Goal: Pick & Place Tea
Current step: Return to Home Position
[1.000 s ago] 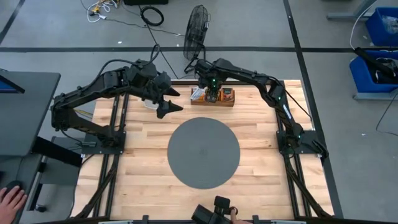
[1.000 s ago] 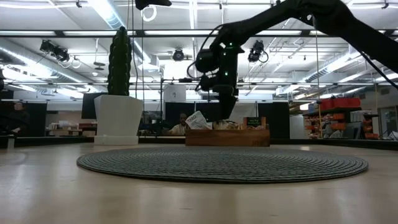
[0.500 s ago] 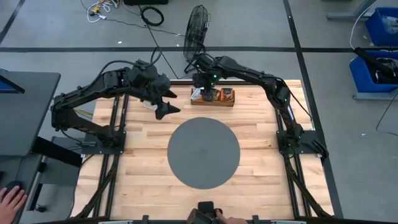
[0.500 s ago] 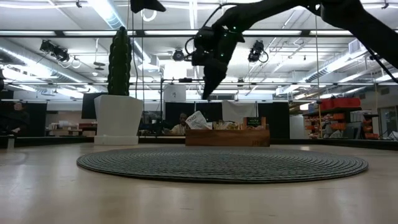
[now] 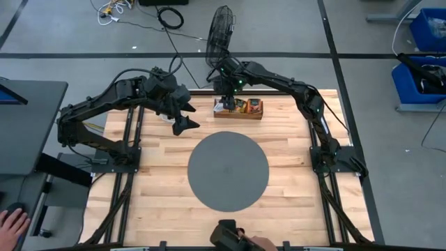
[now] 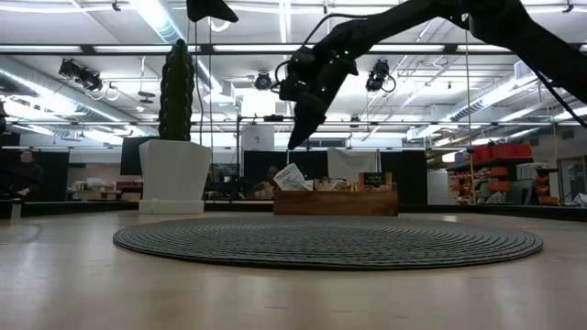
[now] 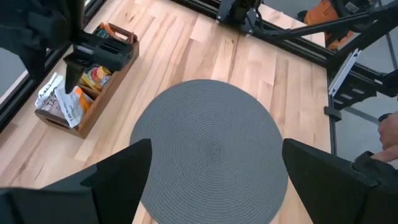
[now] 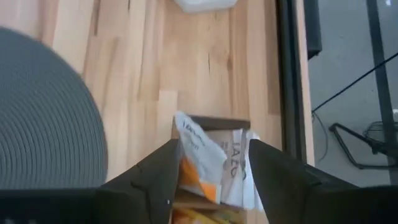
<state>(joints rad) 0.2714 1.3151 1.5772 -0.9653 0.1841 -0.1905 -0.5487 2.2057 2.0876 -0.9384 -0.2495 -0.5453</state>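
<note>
The tea sachets (image 8: 208, 158), white with orange marks and orange, stand on edge in a brown wooden tray (image 5: 247, 109) at the table's far edge. In the low view, one white sachet (image 6: 291, 176) sticks up at the tray's left end. My right gripper (image 5: 224, 92) hovers open above that end of the tray (image 6: 335, 202), tilted, tips pointing down (image 6: 295, 139). In the right wrist view the sachets show between its fingers (image 8: 158, 177), well below them. My left gripper (image 5: 182, 120) waits open and raised left of the tray, looking over the grey mat (image 7: 211, 149).
A round grey woven mat (image 5: 228, 171) lies in the middle of the wooden table. A cactus in a white pot (image 6: 174, 174) stands at the far edge, left of the tray. A fan (image 5: 221, 28) stands behind the table. A person's hand (image 5: 10, 223) shows at the near left.
My right gripper has risen out of the tray, where its fingers were down among the sachets, and has tipped and drifted a little toward the table's left and far edge. It carries nothing. The sachets stay in the tray.
</note>
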